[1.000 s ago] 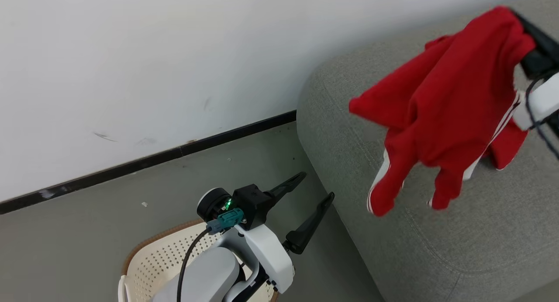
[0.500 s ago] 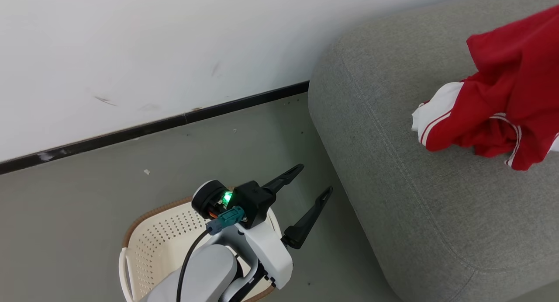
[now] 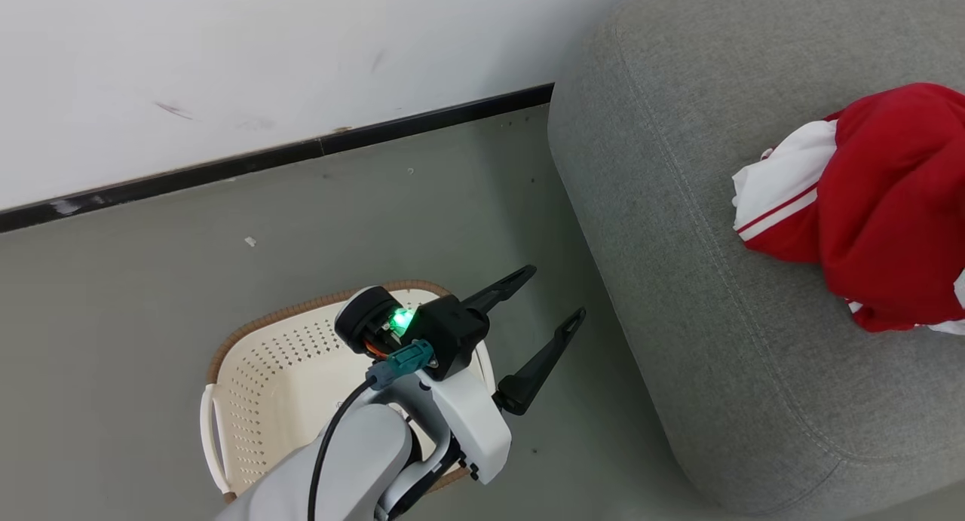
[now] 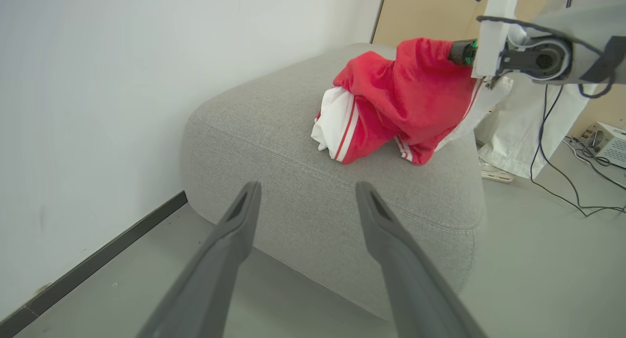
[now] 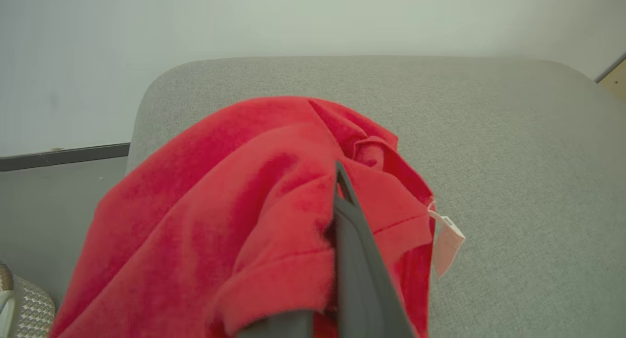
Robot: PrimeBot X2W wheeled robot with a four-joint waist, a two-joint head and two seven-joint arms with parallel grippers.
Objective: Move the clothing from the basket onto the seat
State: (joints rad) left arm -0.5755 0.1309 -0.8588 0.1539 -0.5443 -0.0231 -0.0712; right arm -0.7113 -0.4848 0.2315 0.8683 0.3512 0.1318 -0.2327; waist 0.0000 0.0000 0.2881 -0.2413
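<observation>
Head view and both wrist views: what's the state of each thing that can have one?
clothing, bunched, partly resting, gripped at the top.
seat, bearing the clothing.
basket, upright on the floor.
left end effector, open, holding nothing.
right end effector, shut on the clothing.

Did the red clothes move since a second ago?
Yes. The red clothes have come down: before, they hung in the air above the grey sofa, and now they lie bunched on its top.

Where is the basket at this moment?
In the head view the basket stands on the floor at the lower left, partly hidden behind the left gripper and left of the seat.
</observation>
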